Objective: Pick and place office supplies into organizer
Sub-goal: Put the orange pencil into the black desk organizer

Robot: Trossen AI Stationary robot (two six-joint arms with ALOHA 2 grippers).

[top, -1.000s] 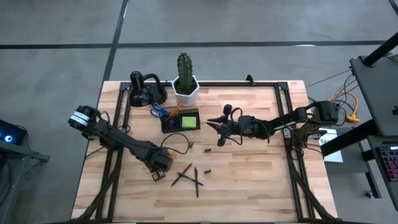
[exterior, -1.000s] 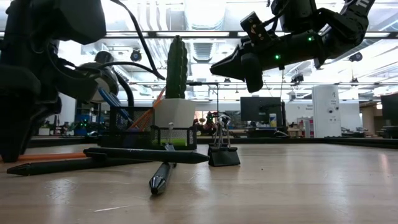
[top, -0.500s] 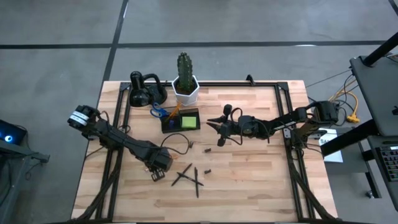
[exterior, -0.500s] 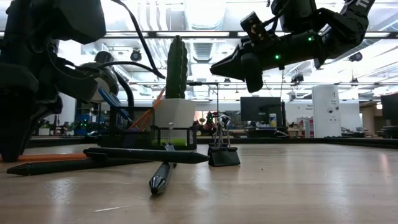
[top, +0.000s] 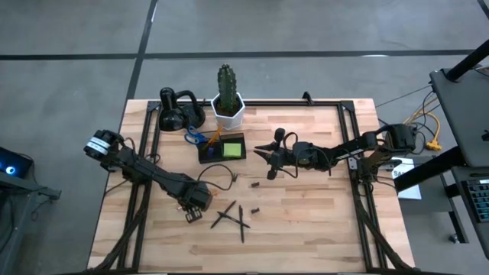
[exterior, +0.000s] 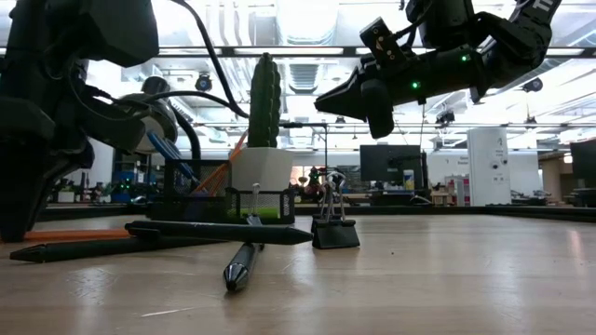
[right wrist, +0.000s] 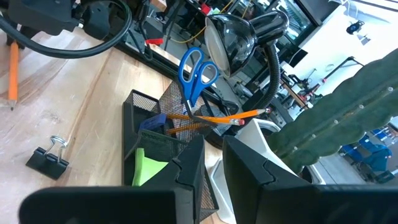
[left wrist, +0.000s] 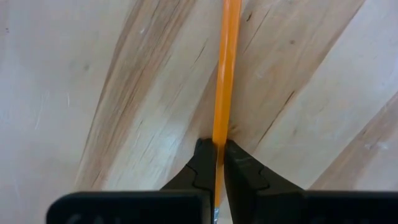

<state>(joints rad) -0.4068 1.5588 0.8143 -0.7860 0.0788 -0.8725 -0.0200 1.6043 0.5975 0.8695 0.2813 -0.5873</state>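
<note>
orange pencil [left wrist: 224,74] pinched in left gripper [left wrist: 220,163]

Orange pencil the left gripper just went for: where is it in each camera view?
High: hidden under the left gripper.
Low: orange pencil flat at far left.
Left wrist: pinched between the fingers.
Right wrist: upper-left corner, on the table.
Shared landmark: the organizer.
</note>
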